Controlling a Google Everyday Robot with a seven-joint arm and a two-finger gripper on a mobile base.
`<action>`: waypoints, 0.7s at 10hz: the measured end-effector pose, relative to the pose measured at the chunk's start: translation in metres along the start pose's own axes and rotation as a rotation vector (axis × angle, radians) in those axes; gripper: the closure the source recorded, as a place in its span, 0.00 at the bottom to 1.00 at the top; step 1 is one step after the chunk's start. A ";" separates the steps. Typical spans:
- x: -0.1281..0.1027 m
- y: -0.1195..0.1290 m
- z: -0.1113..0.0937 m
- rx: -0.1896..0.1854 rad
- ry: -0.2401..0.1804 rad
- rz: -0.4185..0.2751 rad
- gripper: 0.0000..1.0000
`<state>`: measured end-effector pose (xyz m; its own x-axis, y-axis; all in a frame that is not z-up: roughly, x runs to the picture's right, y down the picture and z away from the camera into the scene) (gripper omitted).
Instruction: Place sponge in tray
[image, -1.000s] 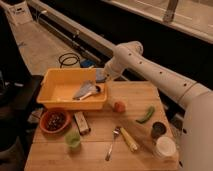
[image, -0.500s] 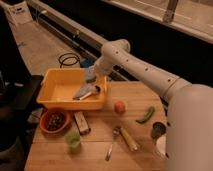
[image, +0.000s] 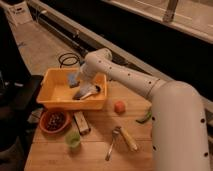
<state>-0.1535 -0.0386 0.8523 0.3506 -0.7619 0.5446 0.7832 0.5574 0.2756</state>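
The gripper (image: 79, 78) sits low over the yellow tray (image: 55, 99), near its back wall, and is mostly hidden behind the arm's wrist. The light-blue sponge (image: 73, 79) shows only partly beside it; whether the two touch cannot be told. The grey-blue cloth (image: 85, 92) in the tray is a blurred shape, and what lies on it is unclear. The contents of the orange-red bowl (image: 54, 120) are dark specks too small to identify. The green object (image: 145, 117) by the robot's white body (image: 180, 130) is partly covered by that body, which runs off the bottom edge.
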 end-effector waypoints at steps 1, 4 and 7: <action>-0.007 -0.004 0.030 0.031 -0.015 0.002 1.00; -0.017 0.000 0.072 0.060 -0.060 0.011 1.00; -0.021 0.002 0.089 0.056 -0.091 0.013 0.94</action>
<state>-0.2052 0.0078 0.9124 0.3102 -0.7230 0.6173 0.7482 0.5862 0.3106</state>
